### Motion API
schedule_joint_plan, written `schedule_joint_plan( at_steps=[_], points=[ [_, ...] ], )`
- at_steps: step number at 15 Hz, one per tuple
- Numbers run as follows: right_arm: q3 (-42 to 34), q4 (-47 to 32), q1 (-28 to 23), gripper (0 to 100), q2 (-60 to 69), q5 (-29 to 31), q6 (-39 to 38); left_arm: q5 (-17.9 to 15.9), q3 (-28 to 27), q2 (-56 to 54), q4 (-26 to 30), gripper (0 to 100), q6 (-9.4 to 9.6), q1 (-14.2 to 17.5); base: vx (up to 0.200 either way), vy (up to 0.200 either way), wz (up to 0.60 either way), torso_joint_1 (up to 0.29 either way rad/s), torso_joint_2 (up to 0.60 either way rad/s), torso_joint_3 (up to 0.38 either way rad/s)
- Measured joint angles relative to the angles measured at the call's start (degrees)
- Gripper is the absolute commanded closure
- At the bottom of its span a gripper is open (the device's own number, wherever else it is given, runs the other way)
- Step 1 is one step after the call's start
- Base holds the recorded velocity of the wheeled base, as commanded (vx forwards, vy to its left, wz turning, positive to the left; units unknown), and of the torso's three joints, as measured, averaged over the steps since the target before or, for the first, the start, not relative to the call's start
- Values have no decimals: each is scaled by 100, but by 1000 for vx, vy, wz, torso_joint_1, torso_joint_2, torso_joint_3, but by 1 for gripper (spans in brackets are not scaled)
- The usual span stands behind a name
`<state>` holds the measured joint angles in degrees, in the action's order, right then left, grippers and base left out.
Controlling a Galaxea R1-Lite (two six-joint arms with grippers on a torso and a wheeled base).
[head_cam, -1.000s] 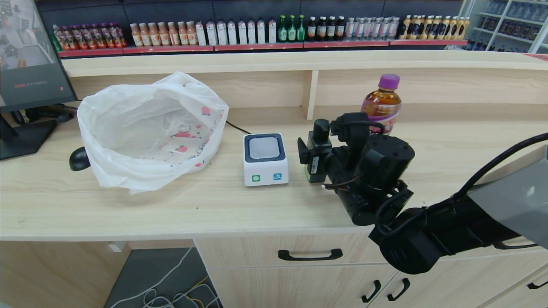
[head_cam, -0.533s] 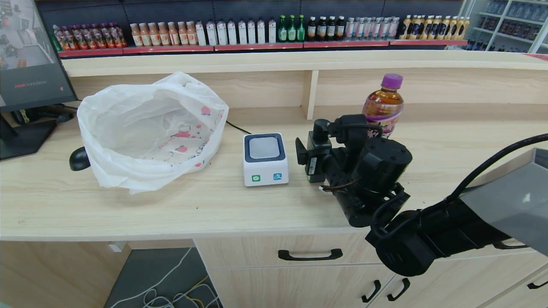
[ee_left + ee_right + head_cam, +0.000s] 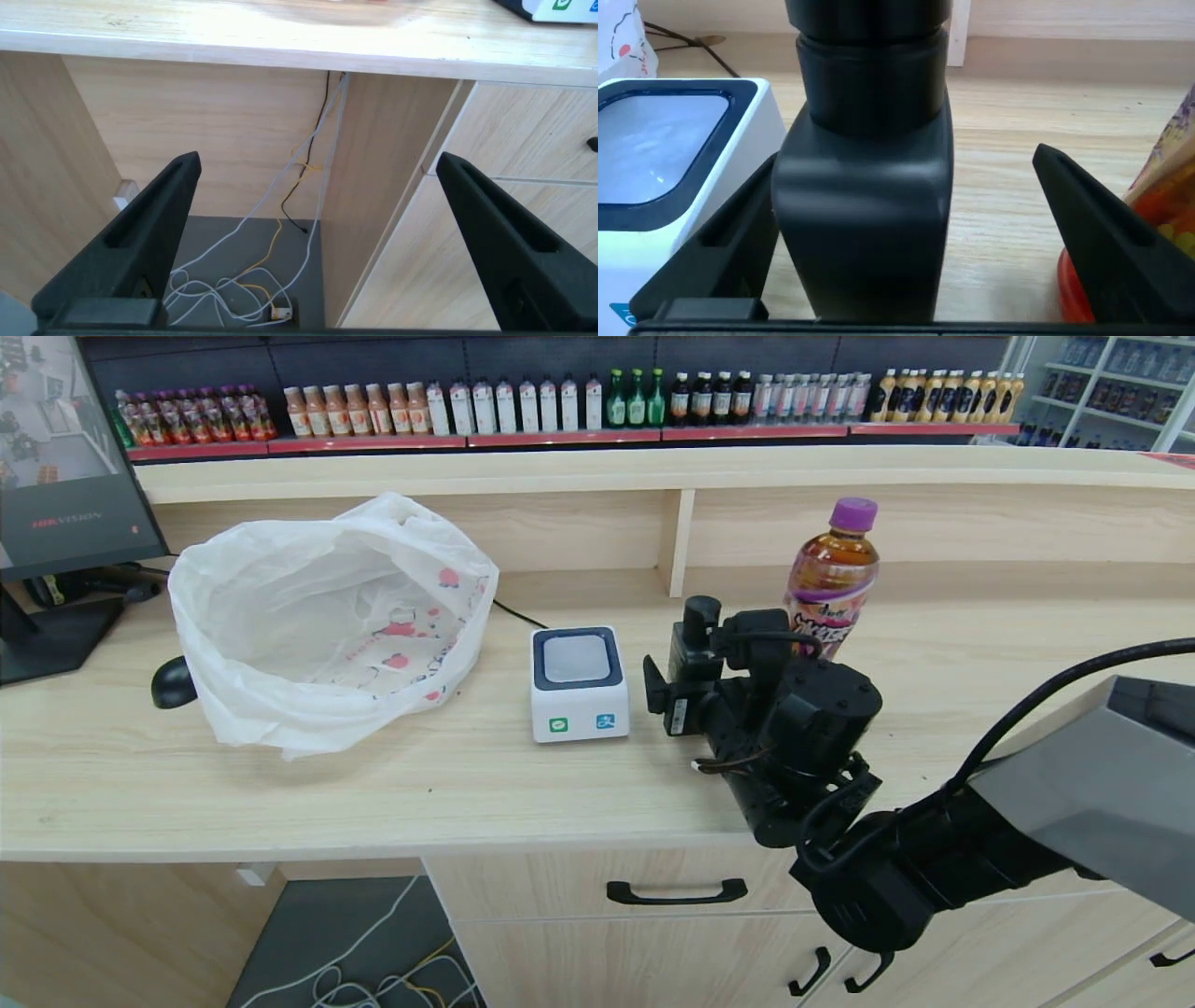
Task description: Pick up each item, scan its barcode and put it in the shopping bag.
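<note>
The left gripper (image 3: 318, 163) hangs just in front of the countertop's (image 3: 373, 784) front edge, fingers spread wide on nothing, before loose cables (image 3: 280, 243) on the floor. Over the middle of the countertop, the right gripper (image 3: 904, 163) is released, with its fingers on either side of an upright black bottle (image 3: 691, 658). A white barcode scanner (image 3: 579, 683) sits just beside the bottle. The white shopping bag (image 3: 243, 700) gapes open toward the left end. A purple-capped amber drink bottle (image 3: 833, 569) stands near the back edge.

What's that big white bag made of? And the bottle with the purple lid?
The shopping bag looks like thin, soft plastic: it crinkles and light shows through. The bottle seems to be clear, shiny plastic, since the amber drink shows through it.
</note>
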<state>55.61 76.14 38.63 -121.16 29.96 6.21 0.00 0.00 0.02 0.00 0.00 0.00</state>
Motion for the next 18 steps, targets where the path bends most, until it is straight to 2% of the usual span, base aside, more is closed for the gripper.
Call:
schedule_joint_plan(
  at_steps=[4, 5, 12, 18],
  points=[
    [50, 110, -43, 0, -119, 2, 2, 0, 0, 0, 0, 0, 0, 0, 0, 0, 0, 0, 0, 0],
    [65, 112, -43, 100, -144, 2, 2, 0, 0, 0, 0, 0, 0, 0, 0, 0, 0, 0, 0, 0],
    [87, 137, 32, 100, -179, 2, 49, 0, 0, 0, 0, 0, 0, 0, 0, 0, 0, 0, 0, 0],
    [-168, 268, 315, 100, 93, 4, 143, 0, 0, 0, 0, 0, 0, 0, 0, 0, 0, 0, 0, 0]
  ],
)
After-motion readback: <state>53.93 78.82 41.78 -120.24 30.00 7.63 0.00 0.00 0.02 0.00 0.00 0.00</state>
